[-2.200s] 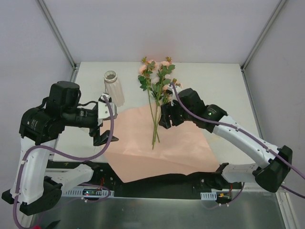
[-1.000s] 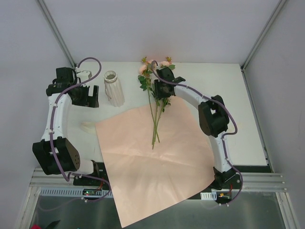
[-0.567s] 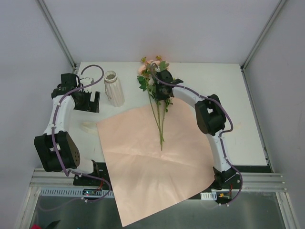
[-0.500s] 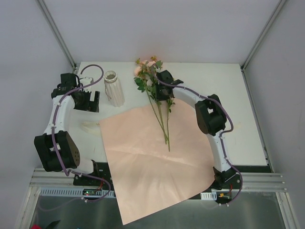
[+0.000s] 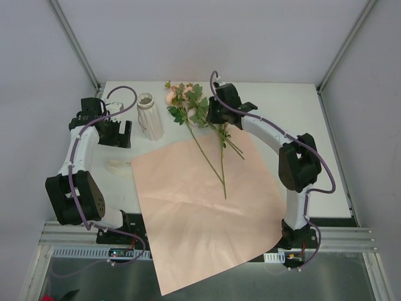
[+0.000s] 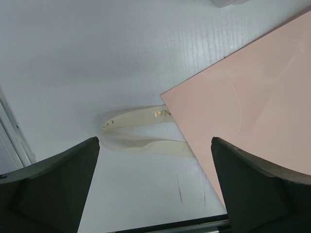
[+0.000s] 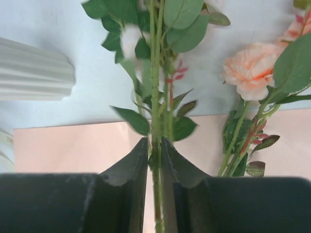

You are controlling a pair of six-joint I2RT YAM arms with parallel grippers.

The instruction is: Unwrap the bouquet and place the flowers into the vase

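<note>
Fingertips of the right gripper (image 7: 154, 145) are pressed together on thin green stems of the flowers (image 7: 155, 73), with leaves fanning out just above the pinch. A peach-pink bloom hangs to the right in the wrist view, and the ribbed white vase (image 7: 34, 70) is at the left edge. From above, the right gripper (image 5: 212, 116) holds the flowers (image 5: 187, 103) at the far edge of the pink paper (image 5: 200, 213). Compared with half a second ago, the blooms have swung left, closer to the vase (image 5: 149, 116), the lower stem ends have splayed apart over the paper, and the right arm's elbow has moved outward to the right. The left gripper (image 5: 119, 133) has not moved; its fingers stand wide apart, holding nothing, over the table (image 6: 97, 58) above the cream ribbon (image 6: 136, 131) and a corner of the paper (image 6: 252, 107).
</note>
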